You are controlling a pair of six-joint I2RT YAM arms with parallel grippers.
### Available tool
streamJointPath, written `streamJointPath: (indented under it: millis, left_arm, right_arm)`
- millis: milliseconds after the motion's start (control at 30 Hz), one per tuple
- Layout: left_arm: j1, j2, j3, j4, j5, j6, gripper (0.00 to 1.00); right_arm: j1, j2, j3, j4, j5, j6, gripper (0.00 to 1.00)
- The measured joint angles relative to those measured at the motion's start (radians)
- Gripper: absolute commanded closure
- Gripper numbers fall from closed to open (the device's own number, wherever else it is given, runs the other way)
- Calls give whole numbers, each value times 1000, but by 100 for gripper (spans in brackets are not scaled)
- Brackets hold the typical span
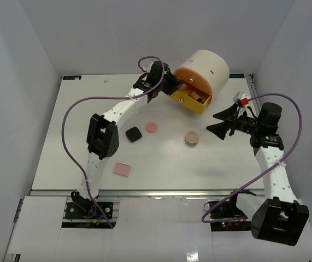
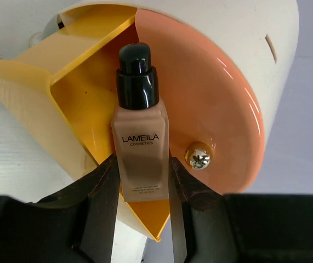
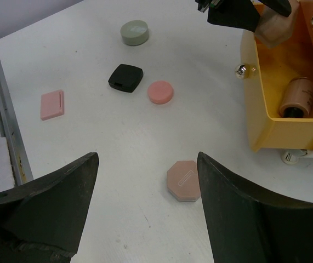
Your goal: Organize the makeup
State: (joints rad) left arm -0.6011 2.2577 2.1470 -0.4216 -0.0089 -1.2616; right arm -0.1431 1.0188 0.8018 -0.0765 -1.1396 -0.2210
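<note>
My left gripper (image 2: 142, 160) is shut on a tan foundation tube (image 2: 141, 137) with a black cap, holding it over the open yellow drawer (image 2: 79, 82) of the cream cylinder (image 1: 207, 68). It shows at the cylinder in the top view (image 1: 173, 84). Another tan tube (image 3: 299, 97) lies in the drawer. On the table lie a black square compact (image 1: 134, 134), a pink round compact (image 1: 152, 127), a rose-beige octagonal compact (image 1: 192, 138) and a flat pink square (image 1: 122, 169). My right gripper (image 1: 217, 122) is open and empty, above and just right of the octagonal compact (image 3: 183, 181).
A grey-green round compact (image 3: 134, 32) lies beyond the black one, hidden by the left arm in the top view. The orange drawer front (image 2: 211, 104) with a metal knob (image 2: 198, 155) is beside the yellow drawer. Grey walls surround the table.
</note>
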Motion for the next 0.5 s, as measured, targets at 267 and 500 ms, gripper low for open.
streamJointPath:
  millis: [267, 500]
  left_arm:
    - [0, 9, 15, 9, 7, -23, 42]
    - [-1, 10, 36, 27, 35, -19, 34]
  right_arm:
    - [-8, -1, -4, 11, -12, 8, 21]
    - [-8, -1, -15, 21, -16, 9, 21]
